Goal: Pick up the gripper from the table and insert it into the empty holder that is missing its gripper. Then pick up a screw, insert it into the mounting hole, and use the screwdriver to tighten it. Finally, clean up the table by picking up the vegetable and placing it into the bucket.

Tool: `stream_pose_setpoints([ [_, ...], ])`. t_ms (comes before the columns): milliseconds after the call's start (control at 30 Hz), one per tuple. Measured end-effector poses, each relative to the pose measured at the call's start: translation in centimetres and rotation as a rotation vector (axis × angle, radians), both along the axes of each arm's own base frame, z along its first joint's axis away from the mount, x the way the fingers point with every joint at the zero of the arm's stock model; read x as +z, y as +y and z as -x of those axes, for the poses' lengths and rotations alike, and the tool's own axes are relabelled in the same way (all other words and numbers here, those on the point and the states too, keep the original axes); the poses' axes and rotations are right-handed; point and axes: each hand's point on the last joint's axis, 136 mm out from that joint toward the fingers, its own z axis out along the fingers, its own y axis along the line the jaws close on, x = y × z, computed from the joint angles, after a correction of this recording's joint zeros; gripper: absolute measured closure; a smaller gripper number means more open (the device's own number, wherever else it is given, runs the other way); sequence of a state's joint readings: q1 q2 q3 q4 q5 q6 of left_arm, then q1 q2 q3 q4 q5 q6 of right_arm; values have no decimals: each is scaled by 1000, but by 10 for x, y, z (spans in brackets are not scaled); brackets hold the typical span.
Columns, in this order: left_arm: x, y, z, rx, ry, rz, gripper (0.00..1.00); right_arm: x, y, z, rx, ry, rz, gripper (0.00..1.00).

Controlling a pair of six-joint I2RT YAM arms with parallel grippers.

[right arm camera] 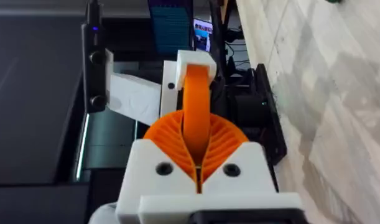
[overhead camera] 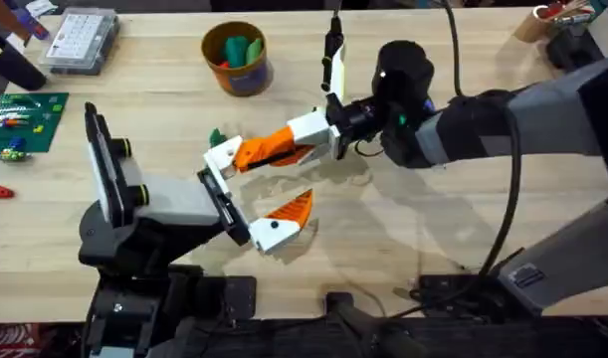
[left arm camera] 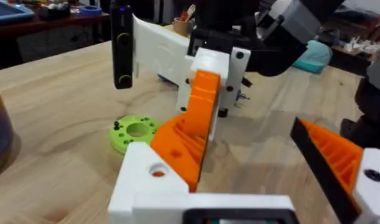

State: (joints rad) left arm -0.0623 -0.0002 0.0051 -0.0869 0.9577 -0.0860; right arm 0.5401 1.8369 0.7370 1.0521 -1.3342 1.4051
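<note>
The overhead camera looks down and forward over both arm bases onto the table (overhead camera: 403, 234), taking in its far edge. The left wrist camera sits low, close behind its own fingers, facing across the planks toward the room. The right wrist camera is rolled sideways, very near the gripper (right arm camera: 196, 106), which all three views share.

Pale plank surface (overhead camera: 463, 249) fills the frame; clear parts box (overhead camera: 80, 40) upper left, green circuit board (overhead camera: 25, 121) at left edge.
</note>
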Motion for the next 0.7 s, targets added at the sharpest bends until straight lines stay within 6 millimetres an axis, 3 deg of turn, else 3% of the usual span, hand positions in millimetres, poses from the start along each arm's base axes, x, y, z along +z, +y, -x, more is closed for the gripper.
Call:
stream_pose_setpoints([
  [467,0,2,-2,15,4,3,14,5,2,4,65,-24,-8,988],
  [600,0,-5,8,-53,-3,0,15,7,2,23,166,-6,-17,989],
  [700,0,-7,11,-70,-3,0,15,7,0,25,182,5,-16,988],
])
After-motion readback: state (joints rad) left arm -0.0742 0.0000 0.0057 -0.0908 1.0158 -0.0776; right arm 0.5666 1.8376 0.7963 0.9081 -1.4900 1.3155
